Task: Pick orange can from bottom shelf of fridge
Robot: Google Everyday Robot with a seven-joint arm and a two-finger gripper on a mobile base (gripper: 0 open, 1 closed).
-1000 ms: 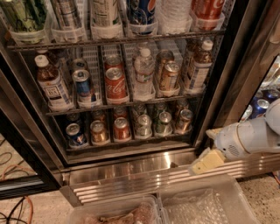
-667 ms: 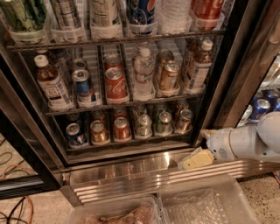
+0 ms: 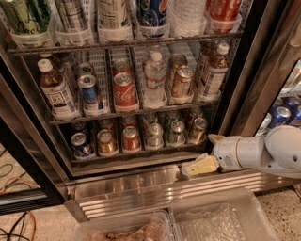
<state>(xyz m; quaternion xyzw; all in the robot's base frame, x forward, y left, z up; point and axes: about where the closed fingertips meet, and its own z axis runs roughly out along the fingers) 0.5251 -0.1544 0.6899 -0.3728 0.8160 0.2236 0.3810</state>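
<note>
A: Starting with the camera view, where does the gripper sit?

B: Low on the right, just outside the fridge, over its ribbed steel base. Its two tan fingers stand apart, with nothing between them.

A: And the orange can?

B: Just above the gripper and slightly to its left. It is upright in the rightmost clear cup of the bottom shelf, not touching the fingers.

A: What else fills that shelf?

B: Going further left from the gripper there is a green can, a silvery can, a red-orange can, a golden can and a blue can. Each stands in its own cup divider, with more cans behind.

A: Higher up?

B: On the next tier, a brown-drink bottle is almost straight above the gripper. Leftwards come a gold can, a water bottle and a red can with white Coca-Cola script. Past those are a blue-and-silver can and a white-labelled bottle whose print I cannot read. On the top tier, up and left, a blue container shows the Pepsi roundel.

A: Below the gripper?

B: Two clear plastic bins. The right bin, directly beneath, holds crinkled clear plastic. The left bin, down to the left, holds something pinkish-brown that I cannot identify.
</note>
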